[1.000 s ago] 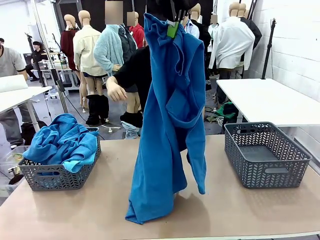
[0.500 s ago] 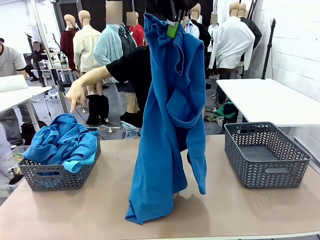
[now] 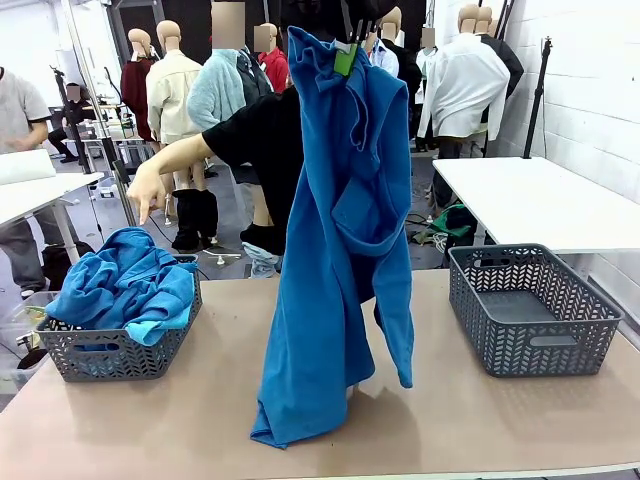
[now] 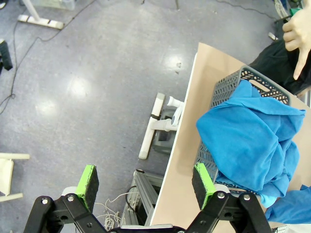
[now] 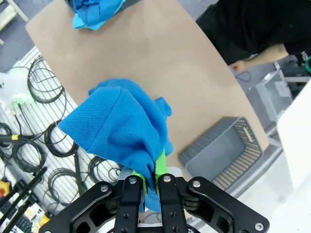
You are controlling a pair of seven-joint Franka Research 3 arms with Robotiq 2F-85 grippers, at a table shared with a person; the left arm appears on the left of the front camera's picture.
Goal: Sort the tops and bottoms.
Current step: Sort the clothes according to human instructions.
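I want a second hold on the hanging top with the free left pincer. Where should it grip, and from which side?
Grip the top at its left long edge, about mid-height, coming in level from the robot's left. It hangs straight down from the shut right pincer, its lower end hanging loose, so that edge falls free and faces the open left pincer.

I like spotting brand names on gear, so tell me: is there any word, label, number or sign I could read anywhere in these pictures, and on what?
None: no readable text in these pictures.
The blue top hanging from the right gripper: no print or label visible.
The two grey baskets: only a moulded herringbone pattern.
The open left gripper: plain black, plain green pads.
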